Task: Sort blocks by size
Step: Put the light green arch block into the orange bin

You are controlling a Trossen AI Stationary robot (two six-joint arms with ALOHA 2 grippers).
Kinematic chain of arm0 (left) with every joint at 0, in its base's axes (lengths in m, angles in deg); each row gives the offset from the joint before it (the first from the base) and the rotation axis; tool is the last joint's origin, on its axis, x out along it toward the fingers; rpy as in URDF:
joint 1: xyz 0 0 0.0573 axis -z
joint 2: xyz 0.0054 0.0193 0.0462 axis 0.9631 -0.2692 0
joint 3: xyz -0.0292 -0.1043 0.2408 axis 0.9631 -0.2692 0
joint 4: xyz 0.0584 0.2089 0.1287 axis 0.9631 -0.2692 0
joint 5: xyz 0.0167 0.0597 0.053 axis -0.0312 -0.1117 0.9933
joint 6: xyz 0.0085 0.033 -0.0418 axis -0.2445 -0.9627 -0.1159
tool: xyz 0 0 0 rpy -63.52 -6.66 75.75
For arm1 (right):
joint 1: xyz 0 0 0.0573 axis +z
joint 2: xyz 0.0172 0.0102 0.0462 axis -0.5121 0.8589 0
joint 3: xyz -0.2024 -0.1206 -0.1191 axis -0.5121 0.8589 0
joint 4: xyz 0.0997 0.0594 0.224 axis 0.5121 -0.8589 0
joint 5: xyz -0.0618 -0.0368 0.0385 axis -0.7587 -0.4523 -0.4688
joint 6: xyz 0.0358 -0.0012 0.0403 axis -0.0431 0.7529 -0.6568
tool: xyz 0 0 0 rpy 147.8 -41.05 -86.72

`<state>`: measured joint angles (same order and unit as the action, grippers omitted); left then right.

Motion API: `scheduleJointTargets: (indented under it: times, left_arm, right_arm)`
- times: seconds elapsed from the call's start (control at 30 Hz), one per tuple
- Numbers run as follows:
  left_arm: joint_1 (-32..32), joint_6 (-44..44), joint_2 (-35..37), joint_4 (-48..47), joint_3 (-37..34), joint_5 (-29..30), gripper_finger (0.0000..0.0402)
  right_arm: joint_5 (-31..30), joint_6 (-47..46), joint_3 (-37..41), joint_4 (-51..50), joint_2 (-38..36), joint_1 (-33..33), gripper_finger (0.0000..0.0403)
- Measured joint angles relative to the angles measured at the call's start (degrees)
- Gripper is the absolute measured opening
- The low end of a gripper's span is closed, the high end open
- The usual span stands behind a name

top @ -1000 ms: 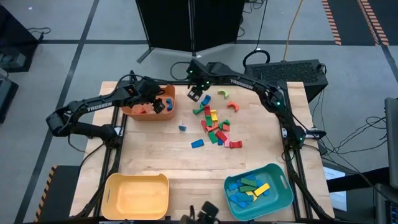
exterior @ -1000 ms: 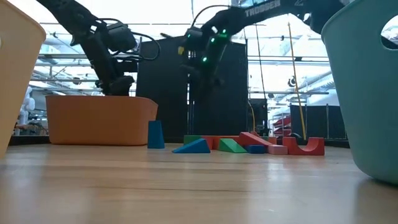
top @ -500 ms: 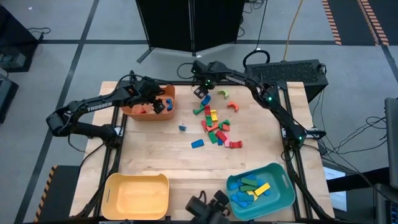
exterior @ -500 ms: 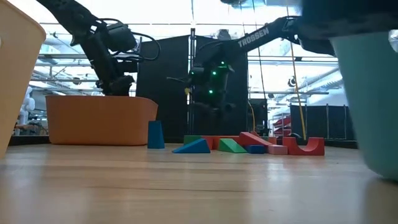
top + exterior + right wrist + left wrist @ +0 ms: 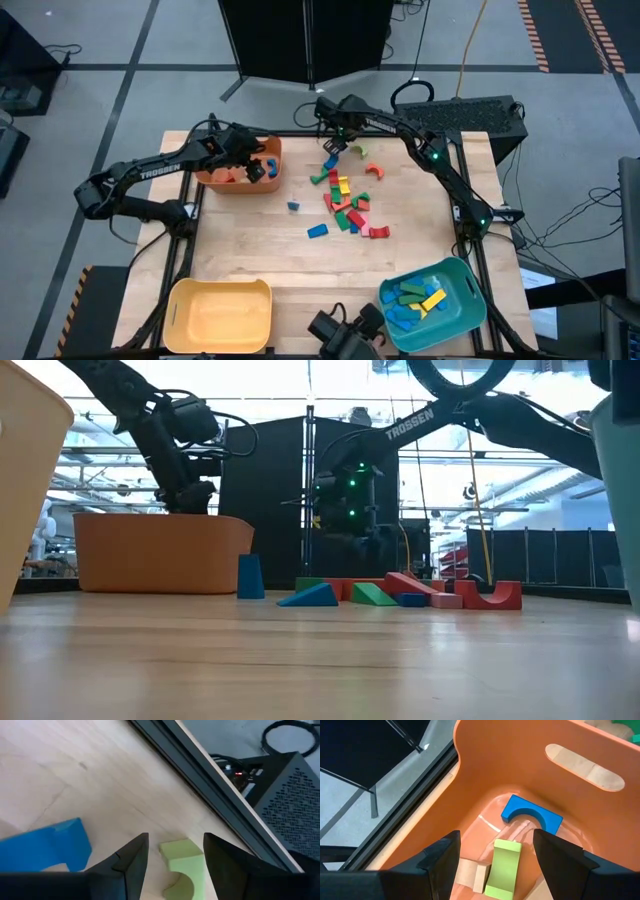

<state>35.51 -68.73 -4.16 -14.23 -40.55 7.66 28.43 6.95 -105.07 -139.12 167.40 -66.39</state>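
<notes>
Left gripper hangs over the orange bin at the far left corner of the tabletop, fingers apart and holding nothing. The left wrist view shows the bin's inside: smooth glossy plastic with a slot handle in the wall, and on the floor a blue arch, a pale green bar and a bare wood piece. Right gripper hovers near the far edge, fingers apart around empty air; its wrist view shows a pale green arch and a blue block lying on the light wood grain, just inside the dark metal frame. The high view gives the layout: most loose blocks are clustered centre-right, one small blue piece sits apart to their left, a yellow bin is at the near left corner, and a teal bin with blocks inside is at the near right. The low view shows profiles hidden from above: a blue wedge, a green wedge and a red arch, open side up.
</notes>
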Motion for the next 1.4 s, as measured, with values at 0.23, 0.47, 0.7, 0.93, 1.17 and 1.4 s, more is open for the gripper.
scheduleJointTargets:
  times: [0.23, 0.47, 0.7, 0.93, 1.17, 1.4]
  left_arm:
    - [0.0, -0.1, 0.0, 0.0, 0.0, 0.0, 0.0251]
    - [0.0, -1.5, 0.0, 0.0, 0.0, 0.0, 0.0251]
    - [0.0, -1.6, 0.0, 0.0, 0.0, 0.0, 0.0251]
    - [0.0, -1.5, 0.0, 0.0, 0.0, 0.0, 0.0251]
    - [0.0, -1.5, 0.0, 0.0, 0.0, 0.0, 0.0251]
    - [0.0, -1.5, 0.0, 0.0, 0.0, 0.0, 0.0251]
  right_arm:
    - [-1.6, -3.1, 0.0, -3.2, 0.0, 0.0, 0.0182]
    - [-1.4, -3.6, 0.0, -4.1, 0.2, 0.5, 0.0182]
    - [-0.9, -2.5, 0.1, -5.4, 0.9, 0.4, 0.0182]
    - [4.1, -2.4, 0.0, -4.8, 0.9, 0.6, 0.0183]
    - [4.9, -1.9, 0.0, -4.7, 0.9, 1.1, 0.0177]
    - [5.0, -0.4, 0.0, -4.9, -2.0, 2.1, 0.0164]
